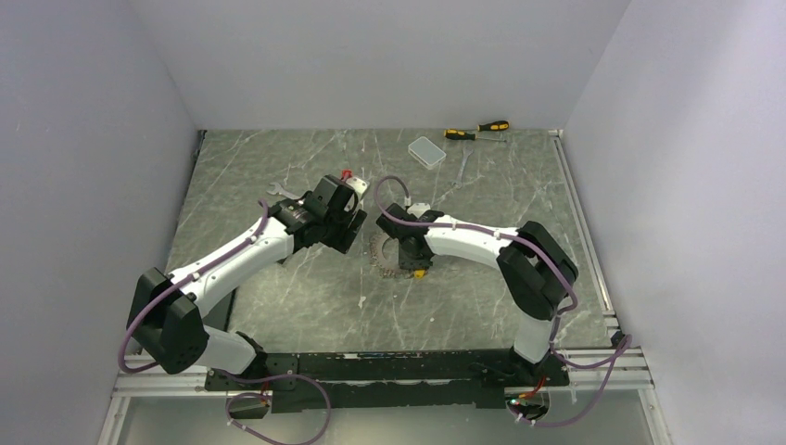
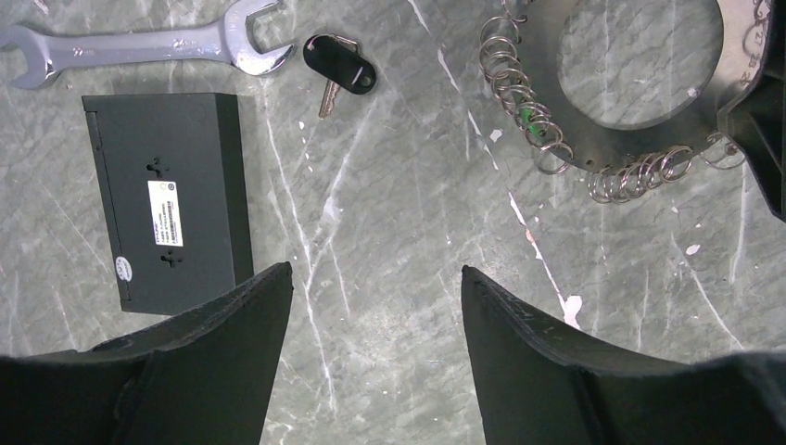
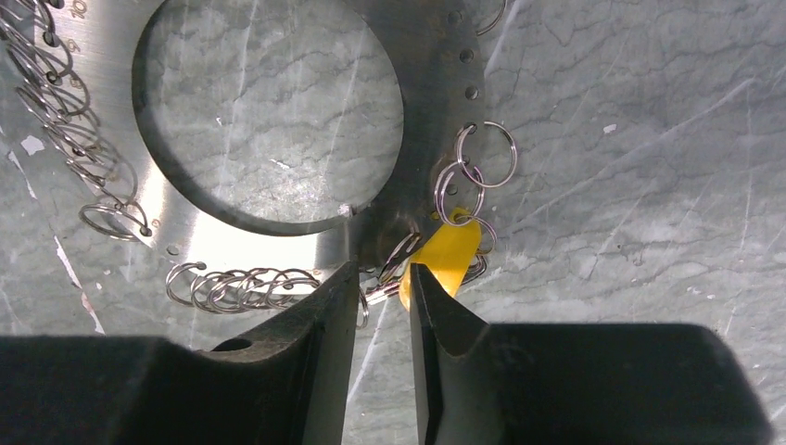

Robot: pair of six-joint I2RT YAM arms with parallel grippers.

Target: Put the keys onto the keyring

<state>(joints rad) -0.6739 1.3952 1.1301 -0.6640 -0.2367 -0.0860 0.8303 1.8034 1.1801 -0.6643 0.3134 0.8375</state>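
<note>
right wrist: yellow key (image 3: 447, 255) at pincer (image 3: 383, 272)

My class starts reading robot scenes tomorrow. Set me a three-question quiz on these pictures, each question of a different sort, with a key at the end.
1. True or false: the left gripper is clamped on the black-headed key.
2. Where does the black-headed key lie? A) on the table, beside the spanner's open end; B) inside the right gripper; C) threaded on the keyring.
3. Fill in: the small key at the keyring's rim, just ahead of the right gripper's fingers, has a ____ head.
Key: 1 false, its jaws stand open with nothing between them; 2 A; 3 yellow.
</note>
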